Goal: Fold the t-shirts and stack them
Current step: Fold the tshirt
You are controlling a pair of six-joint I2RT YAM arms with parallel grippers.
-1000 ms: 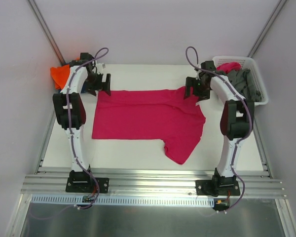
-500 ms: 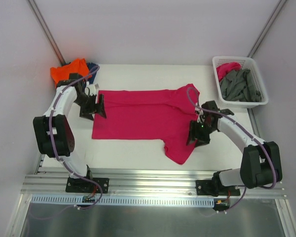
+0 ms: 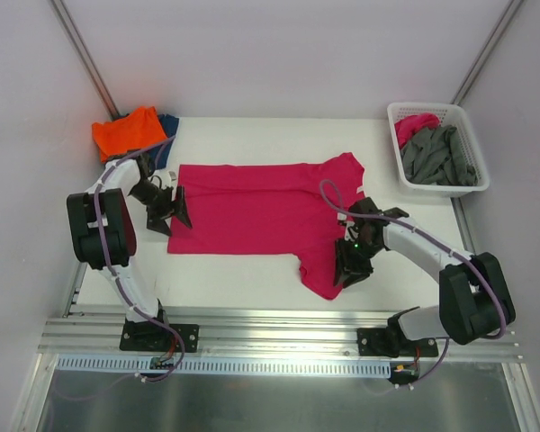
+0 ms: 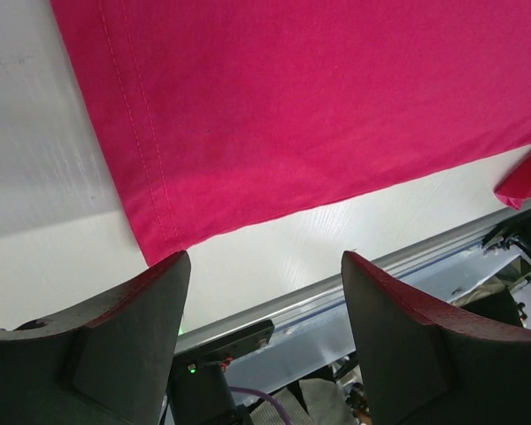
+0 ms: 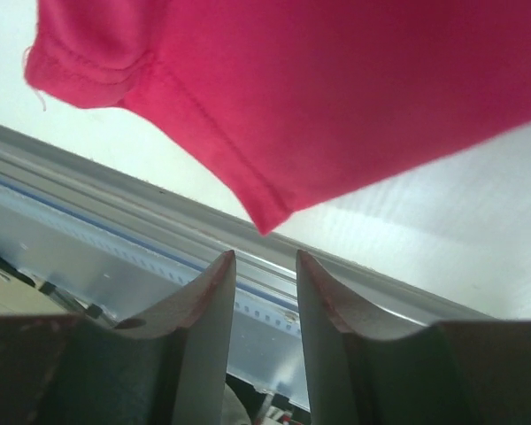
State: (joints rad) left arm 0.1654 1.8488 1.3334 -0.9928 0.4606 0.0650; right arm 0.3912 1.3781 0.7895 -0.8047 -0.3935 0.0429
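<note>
Table (image 3: pixel 252 135), white, carries everything, with a metal rail (image 3: pixel 279 331) along its near edge. Largest on it is the pink shirt (image 3: pixel 252 207), spread flat across the middle, hem toward the left edge and collar end toward the right. One sleeve (image 3: pixel 328 274) juts out toward the near edge; the other lies along the shirt's far side.

A white lattice basket (image 3: pixel 432 106) sits at the far right corner. It holds grey shirts (image 3: pixel 436 155) bundled together and a bit of pink cloth (image 3: pixel 414 123) at its far end. At the far left corner lies the orange shirt (image 3: pixel 126 133), folded, with the blue shirt (image 3: pixel 166 126) showing at its right side, touching it.

The left tool (image 4: pixel 265 258) hangs low at the near left corner of the pink shirt. Its jaws stand wide apart with nothing between them. In the wrist view the hem corner lies just ahead of the fingertips, and bare table shows in the gap.

The right tool (image 5: pixel 264 257) is at the near sleeve. Its jaws are close together with a narrow gap between them, and nothing sits in that gap. The sleeve's pointed corner lies just beyond the fingertips, not pinched. Whether either tool touches the cloth cannot be told.
</note>
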